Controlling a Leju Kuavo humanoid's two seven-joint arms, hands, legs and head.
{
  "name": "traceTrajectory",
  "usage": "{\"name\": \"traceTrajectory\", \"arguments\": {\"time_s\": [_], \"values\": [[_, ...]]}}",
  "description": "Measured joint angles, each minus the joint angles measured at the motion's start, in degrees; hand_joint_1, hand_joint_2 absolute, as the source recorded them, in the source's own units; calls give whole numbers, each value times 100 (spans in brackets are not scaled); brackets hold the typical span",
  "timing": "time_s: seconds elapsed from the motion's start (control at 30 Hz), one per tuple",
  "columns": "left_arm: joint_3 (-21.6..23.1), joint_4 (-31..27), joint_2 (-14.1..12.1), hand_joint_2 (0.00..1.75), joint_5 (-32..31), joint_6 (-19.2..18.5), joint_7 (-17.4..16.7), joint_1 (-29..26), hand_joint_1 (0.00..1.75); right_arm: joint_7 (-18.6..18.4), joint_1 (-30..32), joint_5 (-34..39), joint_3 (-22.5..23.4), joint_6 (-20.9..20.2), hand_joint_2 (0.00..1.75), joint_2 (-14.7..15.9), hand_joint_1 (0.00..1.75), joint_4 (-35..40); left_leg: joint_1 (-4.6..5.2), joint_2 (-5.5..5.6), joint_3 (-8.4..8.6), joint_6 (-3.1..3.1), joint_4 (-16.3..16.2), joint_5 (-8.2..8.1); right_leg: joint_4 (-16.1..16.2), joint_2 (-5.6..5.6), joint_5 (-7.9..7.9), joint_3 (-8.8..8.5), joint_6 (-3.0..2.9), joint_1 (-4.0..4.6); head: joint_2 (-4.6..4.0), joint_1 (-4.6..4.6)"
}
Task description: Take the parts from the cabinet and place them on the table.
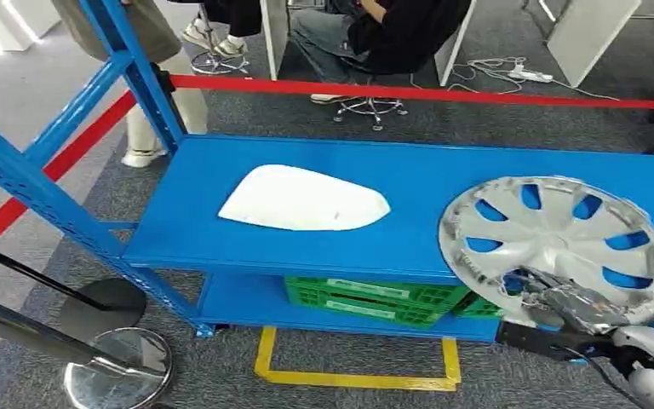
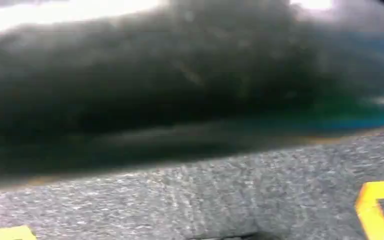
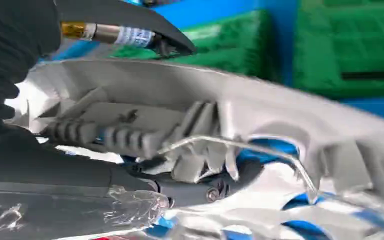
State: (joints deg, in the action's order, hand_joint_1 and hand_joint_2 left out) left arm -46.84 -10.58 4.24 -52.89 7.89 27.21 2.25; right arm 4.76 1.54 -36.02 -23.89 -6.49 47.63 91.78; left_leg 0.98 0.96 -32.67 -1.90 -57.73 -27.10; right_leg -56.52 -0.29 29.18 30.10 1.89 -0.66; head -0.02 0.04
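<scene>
— Two parts on the blue shelf (image 1: 221, 213): where does each one lie?
— A white panel (image 1: 304, 198) lies flat near the middle of the top level. A silver hubcap (image 1: 558, 243) sits at the shelf's right front, tilted, with its lower rim out past the front edge.
— Does the right hand (image 1: 562, 304) have hold of it?
— Yes. Its fingers are closed on the hubcap's lower rim, thumb on one face and darker fingers (image 3: 100, 135) on the ribbed back, as the right wrist view shows.
— And the left hand?
— I cannot tell; the left wrist view is a dark blur over grey carpet (image 2: 230, 200).
— What else is around?
— Green crates (image 1: 375, 300) sit on the lower level, a red barrier tape (image 1: 409, 91) runs behind the shelf, and people are seated or standing beyond it.
</scene>
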Motion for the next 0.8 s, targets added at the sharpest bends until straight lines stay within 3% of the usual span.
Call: {"name": "traceTrajectory", "arguments": {"time_s": [0.1,0.23,0.27,0.33,0.53,0.8], "values": [[-42,-70,68,0,4,-28,31,34,0,-13,161,-33,137,-83,175,76,106,155,3,-12,6,-5,0,-3,1,6,-2,2,1,-2,0,-7],[-129,-118,111,0,66,-30,33,35,0,35,154,-208,203,-236,175,144,119,249,1,-15,13,-5,0,1,0,9,-8,1,1,0,0,-7],[-144,-120,111,0,81,-28,33,36,0,50,107,-251,201,-315,175,179,134,269,0,-15,14,-4,0,2,-1,9,-10,0,-2,0,0,-7],[-177,-120,111,0,112,-20,35,39,0,85,-4,-264,179,-485,175,249,143,286,0,-16,14,-3,0,4,-3,11,-11,0,-1,0,0,-7],[-312,-120,57,0,179,-9,35,42,0,243,-415,96,-20,-1171,175,664,140,373,0,-16,11,-5,0,6,-5,8,-13,-2,0,0,0,-5],[-441,-120,-68,0,236,-22,35,37,0,265,-782,433,-356,-1340,175,1066,136,564,2,-17,7,-5,0,6,-6,9,-13,5,1,-1,0,-7]]}}
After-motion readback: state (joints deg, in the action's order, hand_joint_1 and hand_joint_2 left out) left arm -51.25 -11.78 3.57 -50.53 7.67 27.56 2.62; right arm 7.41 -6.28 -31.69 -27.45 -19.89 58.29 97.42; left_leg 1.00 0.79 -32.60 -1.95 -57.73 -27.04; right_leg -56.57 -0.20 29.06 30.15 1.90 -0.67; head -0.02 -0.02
